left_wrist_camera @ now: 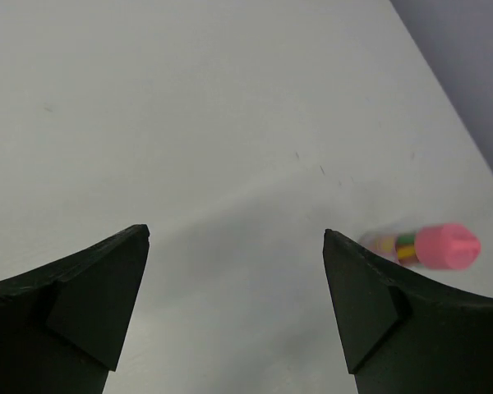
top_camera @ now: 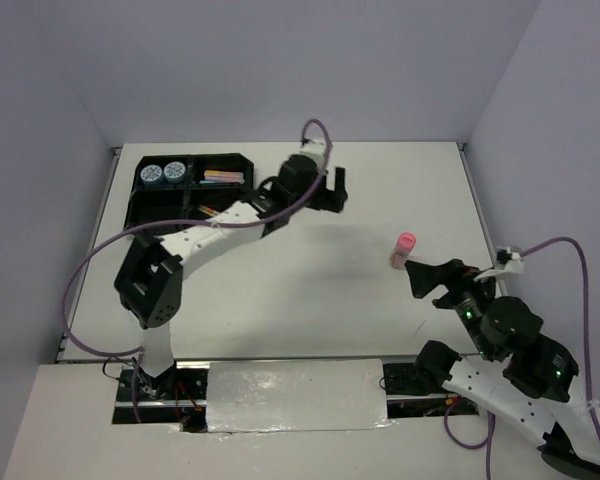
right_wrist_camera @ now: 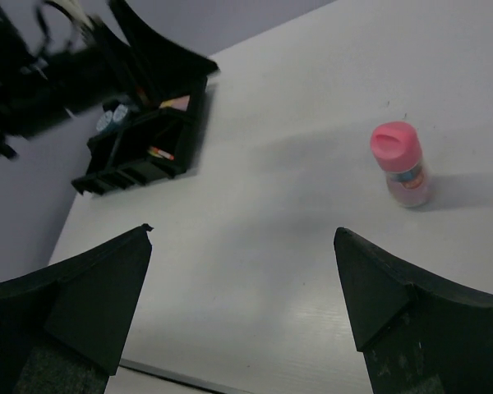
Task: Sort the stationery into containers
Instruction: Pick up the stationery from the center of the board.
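The pink-capped brownish bottle (top_camera: 403,250) stands upright on the white table, right of centre. It also shows in the right wrist view (right_wrist_camera: 401,164) and, blurred, in the left wrist view (left_wrist_camera: 431,246). The black divided tray (top_camera: 137,200) sits at the far left and holds two blue tubs (top_camera: 163,171) in its back left compartment and thin markers (top_camera: 223,176) in others. My left gripper (top_camera: 338,190) is open and empty, above the table just right of the tray (right_wrist_camera: 195,115). My right gripper (top_camera: 416,280) is open and empty, just in front of the bottle.
The table (top_camera: 310,290) ends in grey walls at the back and both sides. The left arm reaches diagonally over the tray's right part. Purple cables trail from both arms.
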Robot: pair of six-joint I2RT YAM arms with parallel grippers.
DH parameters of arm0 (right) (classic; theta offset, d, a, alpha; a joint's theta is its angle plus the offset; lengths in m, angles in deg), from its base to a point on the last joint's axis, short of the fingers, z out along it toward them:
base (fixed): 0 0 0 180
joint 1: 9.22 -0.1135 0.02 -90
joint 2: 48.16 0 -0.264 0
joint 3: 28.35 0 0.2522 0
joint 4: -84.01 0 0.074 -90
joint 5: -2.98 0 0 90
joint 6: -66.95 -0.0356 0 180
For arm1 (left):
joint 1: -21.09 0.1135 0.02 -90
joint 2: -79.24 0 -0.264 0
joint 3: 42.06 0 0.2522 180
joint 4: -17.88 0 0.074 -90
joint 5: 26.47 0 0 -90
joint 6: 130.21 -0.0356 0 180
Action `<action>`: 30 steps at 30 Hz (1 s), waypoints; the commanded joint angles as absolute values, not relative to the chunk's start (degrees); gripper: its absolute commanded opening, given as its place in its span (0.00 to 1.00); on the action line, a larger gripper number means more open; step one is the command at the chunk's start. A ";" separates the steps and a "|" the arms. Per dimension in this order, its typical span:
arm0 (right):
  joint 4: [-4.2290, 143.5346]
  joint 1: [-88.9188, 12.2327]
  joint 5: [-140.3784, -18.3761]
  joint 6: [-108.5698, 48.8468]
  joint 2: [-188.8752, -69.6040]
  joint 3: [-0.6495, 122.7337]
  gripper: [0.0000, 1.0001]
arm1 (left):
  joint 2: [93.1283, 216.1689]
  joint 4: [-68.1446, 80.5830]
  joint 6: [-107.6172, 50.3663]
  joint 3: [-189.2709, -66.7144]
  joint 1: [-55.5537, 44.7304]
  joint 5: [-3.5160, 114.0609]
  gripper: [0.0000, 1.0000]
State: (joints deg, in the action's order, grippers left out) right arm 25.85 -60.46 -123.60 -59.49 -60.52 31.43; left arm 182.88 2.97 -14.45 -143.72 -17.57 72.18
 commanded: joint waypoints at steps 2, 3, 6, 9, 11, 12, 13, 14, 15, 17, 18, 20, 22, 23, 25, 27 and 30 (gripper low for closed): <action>20.16 -60.89 -128.86 -61.90 -55.55 35.94 1.00 | 188.83 7.89 -17.53 -147.48 -23.64 72.42 0.99; 19.72 -60.81 -128.94 -61.89 -54.85 36.73 1.00 | 190.50 8.85 -17.88 -147.75 -25.82 69.89 0.99; 18.39 -60.81 -129.29 -61.54 -54.23 37.96 1.00 | 192.79 13.59 -18.40 -147.67 -29.61 66.19 0.99; 18.39 -60.89 -128.86 -60.49 -53.96 38.67 1.00 | 194.63 19.05 -19.37 -146.70 -32.16 63.98 0.99; 18.31 -60.81 -128.07 -59.53 -54.05 39.02 1.00 | 195.69 20.45 -19.72 -147.49 -32.87 62.93 0.99; 18.30 -60.81 -127.89 -59.35 -54.05 39.02 1.00 | 196.57 20.90 -19.64 -147.75 -33.05 62.40 0.99; 18.22 -60.81 -127.63 -59.17 -53.87 39.02 1.00 | 196.84 21.60 -19.64 -147.84 -33.40 61.09 0.99; 18.48 -60.89 -127.45 -58.73 -53.78 38.93 1.00 | 197.10 22.39 -19.73 -147.76 -33.58 60.20 0.99; 18.48 -60.90 -126.93 -58.73 -53.61 38.59 1.00 | 197.63 23.79 -19.81 -147.76 -33.75 59.76 0.99; 19.53 -60.90 -126.57 -58.29 -52.91 38.14 1.00 | 198.68 24.24 -19.81 -148.80 -33.84 57.83 0.99; 19.80 -60.81 -126.48 -58.12 -52.64 37.71 1.00 | 200.08 24.07 -19.81 -149.59 -34.19 57.47 0.99; 20.93 -60.81 -125.87 -57.59 -52.20 36.92 1.00 | 202.02 22.93 -20.34 -153.02 -34.55 56.16 0.99; 21.73 -60.81 -125.08 -57.15 -52.03 36.47 1.00 | 204.92 21.35 -21.04 -156.80 -35.25 56.50 0.99; 22.08 -60.81 -124.81 -56.63 -52.03 36.30 1.00 | 206.58 20.91 -21.57 -157.85 -35.42 56.85 0.99; 22.78 -60.81 -123.15 -55.92 -52.11 36.03 1.00 | 207.65 20.38 -21.57 -160.05 -35.60 57.12 0.99; 23.49 -60.89 -122.00 -55.13 -52.03 35.51 1.00 | 209.14 20.29 -21.66 -161.20 -35.69 56.77 0.99; 23.49 -60.81 -121.47 -54.86 -51.94 35.24 1.00 | 211.16 18.88 -21.75 -164.01 -35.60 56.15 0.99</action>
State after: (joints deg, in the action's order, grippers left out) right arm 20.86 -60.46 -122.96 -56.41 -52.28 35.60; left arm 209.70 17.70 -19.58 -160.18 -35.34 58.10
